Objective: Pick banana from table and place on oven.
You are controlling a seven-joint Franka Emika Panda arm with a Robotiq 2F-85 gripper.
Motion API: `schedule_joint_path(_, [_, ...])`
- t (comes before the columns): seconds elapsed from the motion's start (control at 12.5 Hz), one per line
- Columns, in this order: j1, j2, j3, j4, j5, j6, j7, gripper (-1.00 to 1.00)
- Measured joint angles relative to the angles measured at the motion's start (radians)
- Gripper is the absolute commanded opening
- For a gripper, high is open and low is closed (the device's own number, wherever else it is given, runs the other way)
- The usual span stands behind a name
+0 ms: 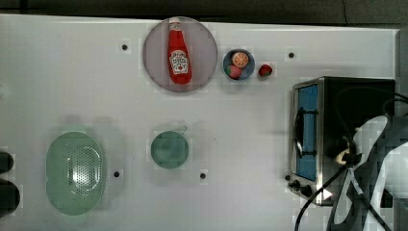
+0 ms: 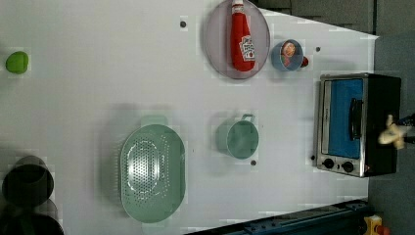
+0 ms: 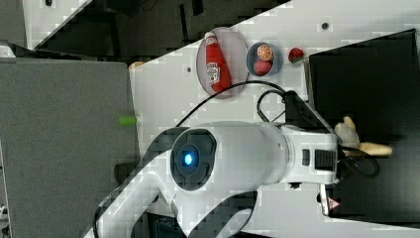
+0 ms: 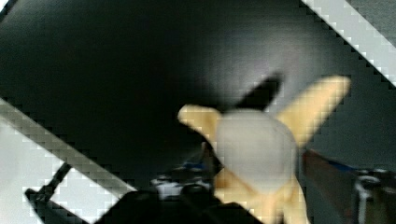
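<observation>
Overhead, in the top view, a boxy oven (image 1: 357, 103) with a matte black top sits at right on the smooth white table (image 1: 240, 202). Left view: the pale peeled banana (image 2: 393, 133) lies above that top, far right. Wrist view: the gripper (image 4: 261, 186) is blurred, so whether it pinches the banana I cannot tell; the whitish tip faces the camera, flaps splayed.

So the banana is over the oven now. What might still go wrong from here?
The banana sits near the edge of the oven's black top in the left view, so it may slip off the side. Its splayed peel flaps lie close to the gripper in the wrist view; a flap could catch and get dragged as the arm pulls away. The dangling cable might also brush it.
</observation>
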Motion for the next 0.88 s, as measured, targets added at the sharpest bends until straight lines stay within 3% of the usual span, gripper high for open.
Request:
schedule_joint_path(0.08, [0.007, -0.003, 0.001, -0.001, 0.001, 0.001, 0.000, 0.91])
schedule_joint_path(0.16, [0.011, -0.005, 0.006, -0.003, -0.008, 0.011, 0.000, 1.00])
schedule_joint_path(0.32, [0.019, -0.008, -0.002, 0.003, 0.009, 0.015, 0.000, 1.00])
schedule_joint_path(0.48, [0.022, -0.045, 0.005, 0.009, -0.051, -0.019, -0.004, 1.00])
schedule_joint_path(0.88, [0.063, -0.309, 0.132, 0.036, -0.053, -0.343, 0.072, 1.00])
